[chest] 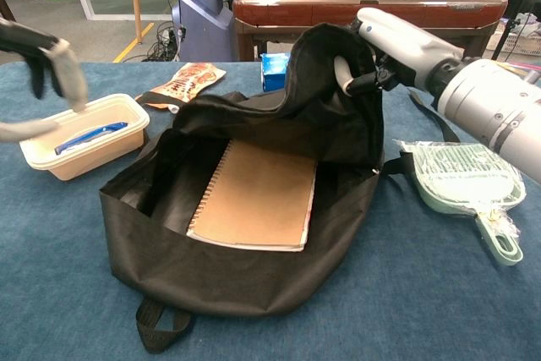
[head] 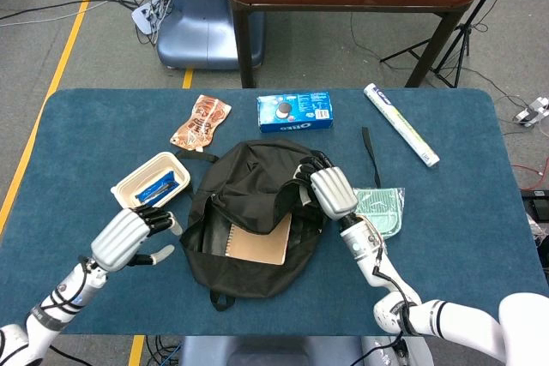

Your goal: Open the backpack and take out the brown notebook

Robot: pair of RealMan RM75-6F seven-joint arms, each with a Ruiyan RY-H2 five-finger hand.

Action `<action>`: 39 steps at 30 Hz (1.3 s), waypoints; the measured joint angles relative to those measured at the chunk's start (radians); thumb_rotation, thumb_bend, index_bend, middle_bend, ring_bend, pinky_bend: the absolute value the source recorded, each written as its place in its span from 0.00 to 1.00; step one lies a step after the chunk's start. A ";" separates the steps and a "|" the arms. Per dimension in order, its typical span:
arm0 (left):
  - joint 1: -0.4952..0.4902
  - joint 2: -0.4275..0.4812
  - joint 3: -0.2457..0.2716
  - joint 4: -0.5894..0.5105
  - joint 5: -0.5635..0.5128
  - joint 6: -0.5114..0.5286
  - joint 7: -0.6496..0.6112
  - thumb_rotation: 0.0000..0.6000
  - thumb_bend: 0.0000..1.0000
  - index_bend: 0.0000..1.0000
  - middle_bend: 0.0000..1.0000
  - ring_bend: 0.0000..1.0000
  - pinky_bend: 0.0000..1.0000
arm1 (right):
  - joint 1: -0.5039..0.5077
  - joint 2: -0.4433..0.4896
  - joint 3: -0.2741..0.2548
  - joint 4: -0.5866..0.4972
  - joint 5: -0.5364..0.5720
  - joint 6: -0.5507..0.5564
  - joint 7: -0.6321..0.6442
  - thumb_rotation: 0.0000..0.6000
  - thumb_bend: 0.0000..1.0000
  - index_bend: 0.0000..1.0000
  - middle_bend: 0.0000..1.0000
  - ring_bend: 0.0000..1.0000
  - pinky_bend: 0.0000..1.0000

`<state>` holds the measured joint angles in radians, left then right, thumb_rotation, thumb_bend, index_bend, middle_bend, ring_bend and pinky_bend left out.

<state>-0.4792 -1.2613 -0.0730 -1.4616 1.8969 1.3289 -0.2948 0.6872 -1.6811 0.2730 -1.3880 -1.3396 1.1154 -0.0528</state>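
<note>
Gripping the raised black flap, the right hand [chest: 380, 44] holds the backpack [head: 249, 212] open on the blue worktop [head: 446, 255]. Just below and to the left of that hand, the brown notebook [chest: 256, 194] lies flat inside the opened bag, its plain kraft cover facing up, a spiral binding along its left edge and pale page edges showing at the near side. Black fabric surrounds it on every side. The left hand [head: 127, 236] hovers beside the backpack's left edge, holding nothing, fingers partly curled and thumb out. Just beyond it sits a cream tray [head: 129, 188] with a blue item inside. To the right of the right hand lies a wrapped green dustpan [chest: 465, 179], and beyond that hand a blue Oreo box [head: 294, 111].
</note>
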 measured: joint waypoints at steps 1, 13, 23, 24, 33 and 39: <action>-0.019 -0.014 0.005 0.024 0.009 -0.011 -0.021 1.00 0.26 0.48 0.50 0.45 0.49 | -0.002 0.000 0.001 0.001 0.004 0.003 -0.002 1.00 0.78 0.74 0.45 0.22 0.13; -0.194 -0.250 0.061 0.497 0.129 -0.001 -0.151 1.00 0.26 0.47 0.51 0.45 0.49 | -0.023 0.019 -0.001 -0.008 0.032 0.029 -0.025 1.00 0.78 0.74 0.44 0.22 0.13; -0.287 -0.485 0.145 0.924 0.177 0.081 -0.206 1.00 0.26 0.36 0.39 0.36 0.38 | -0.020 0.009 0.014 -0.010 0.080 0.028 -0.079 1.00 0.78 0.74 0.43 0.22 0.13; -0.294 -0.507 0.156 0.957 0.177 0.089 -0.212 1.00 0.26 0.36 0.39 0.36 0.38 | -0.018 0.006 0.019 -0.009 0.086 0.029 -0.083 1.00 0.78 0.74 0.42 0.22 0.13; -0.327 -0.618 0.212 1.139 0.155 0.128 -0.224 1.00 0.26 0.28 0.30 0.30 0.34 | 0.000 -0.021 0.059 0.003 0.148 0.016 -0.080 1.00 0.78 0.74 0.41 0.22 0.13; -0.342 -0.663 0.237 1.201 0.123 0.113 -0.199 1.00 0.25 0.22 0.24 0.25 0.31 | 0.006 -0.037 0.077 -0.003 0.188 0.005 -0.067 1.00 0.78 0.74 0.40 0.22 0.13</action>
<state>-0.8213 -1.9241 0.1641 -0.2608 2.0204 1.4418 -0.4942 0.6936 -1.7181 0.3502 -1.3911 -1.1517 1.1199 -0.1198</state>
